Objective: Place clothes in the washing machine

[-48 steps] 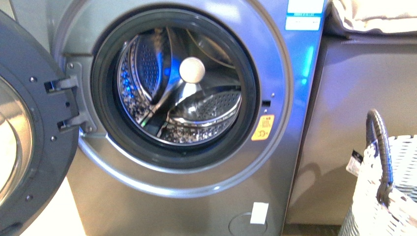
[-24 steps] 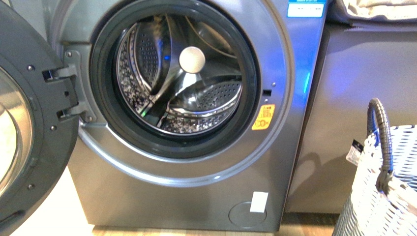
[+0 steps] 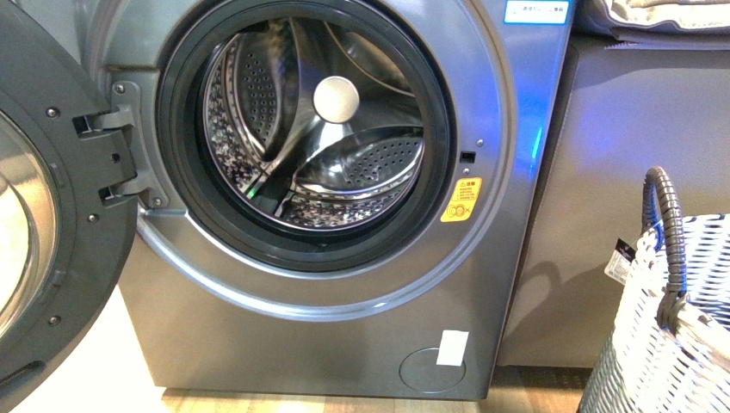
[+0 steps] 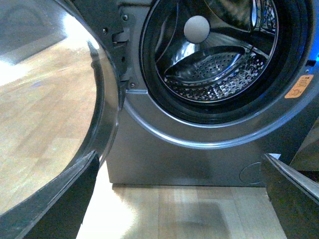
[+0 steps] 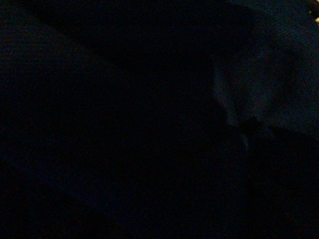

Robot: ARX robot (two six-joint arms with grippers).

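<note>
Backed off since earlier: washing machine [image 3: 258, 344] now shows floor [image 3: 301, 402] beneath, door [image 3: 77, 258] open at 9 o'clock, basket [image 3: 671, 361] at 4. Left gripper [image 4: 178, 155] spread wide. Right wrist view dark; right gripper's state can't be told.

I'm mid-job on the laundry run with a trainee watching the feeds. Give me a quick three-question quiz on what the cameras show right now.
1. True or false: the washing machine's door hangs open.
2. Fill in: in the front view, the drum shows ___ clothes inside.
3. The yellow-orange sticker sits: A on the door; B on the front panel, right of the porthole; C inside the drum.

Key: 1 true; 2 no; 3 B.
</note>
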